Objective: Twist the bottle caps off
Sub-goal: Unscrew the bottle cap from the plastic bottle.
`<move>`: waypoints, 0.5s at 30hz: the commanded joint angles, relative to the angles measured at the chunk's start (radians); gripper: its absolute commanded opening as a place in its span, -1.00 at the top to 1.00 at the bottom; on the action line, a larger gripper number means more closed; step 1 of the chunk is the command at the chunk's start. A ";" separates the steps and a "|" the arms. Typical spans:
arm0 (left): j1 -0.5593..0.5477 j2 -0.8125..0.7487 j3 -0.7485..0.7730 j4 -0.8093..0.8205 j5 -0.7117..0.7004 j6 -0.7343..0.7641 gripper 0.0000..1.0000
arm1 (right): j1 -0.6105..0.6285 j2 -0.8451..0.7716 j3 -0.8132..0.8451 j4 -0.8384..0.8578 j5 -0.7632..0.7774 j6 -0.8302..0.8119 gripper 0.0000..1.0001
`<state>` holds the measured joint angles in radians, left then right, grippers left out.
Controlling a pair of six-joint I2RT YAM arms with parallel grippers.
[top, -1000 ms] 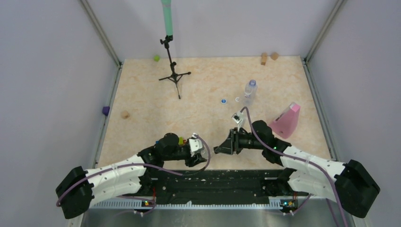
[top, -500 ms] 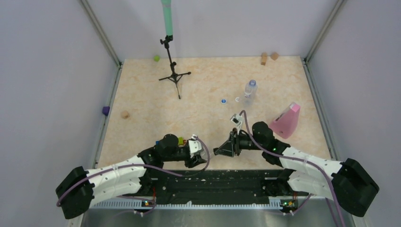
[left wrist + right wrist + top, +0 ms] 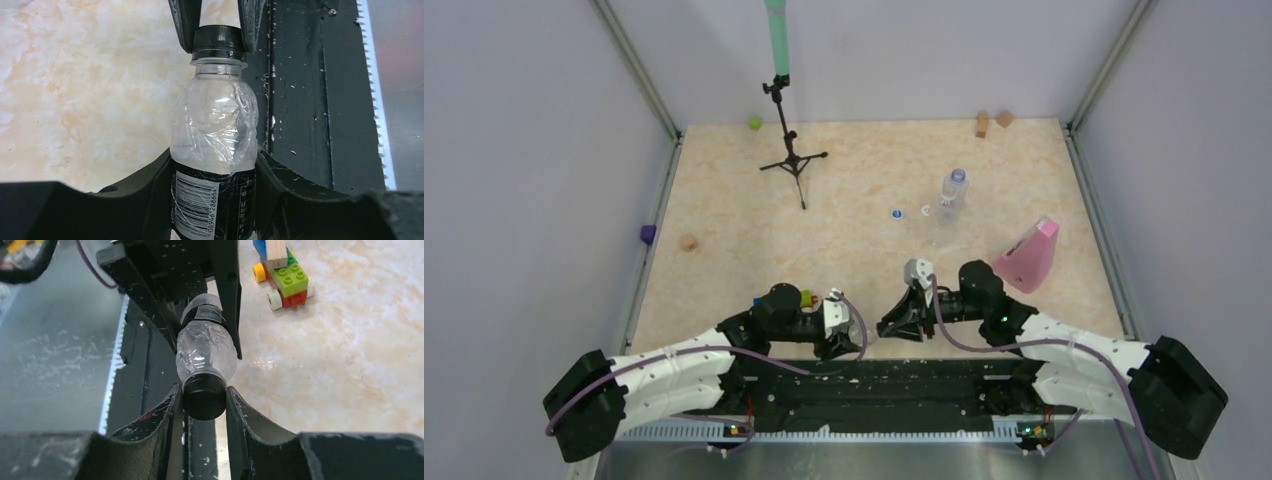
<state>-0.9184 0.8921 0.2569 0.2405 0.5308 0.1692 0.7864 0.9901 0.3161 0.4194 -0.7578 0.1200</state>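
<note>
Left pincer [image 3: 214, 167] holds the bottle [image 3: 215, 115], right pincer [image 3: 202, 392] pinches its black cap [image 3: 217, 37].
Second bottle [image 3: 952, 190] stands apart; one blue cap [image 3: 896, 213], one white cap [image 3: 925, 211] loose.

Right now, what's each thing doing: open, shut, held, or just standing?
Small clear plastic bottle with black label: capped, held by left tool.
Round black plastic screw cap: on the bottle, clamped by right tool.
Far clear plastic bottle: upright, untouched.
Small blue plastic cap: off, lying loose.
Small white plastic cap: off, lying loose.
</note>
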 commanded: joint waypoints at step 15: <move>-0.013 -0.037 0.010 0.085 0.103 0.015 1.00 | 0.087 -0.132 -0.008 0.174 0.414 -0.087 0.29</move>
<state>-0.9131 0.8715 0.2481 0.2459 0.5705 0.1715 0.8711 0.8963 0.2901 0.4404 -0.6903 -0.1925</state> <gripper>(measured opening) 0.520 0.291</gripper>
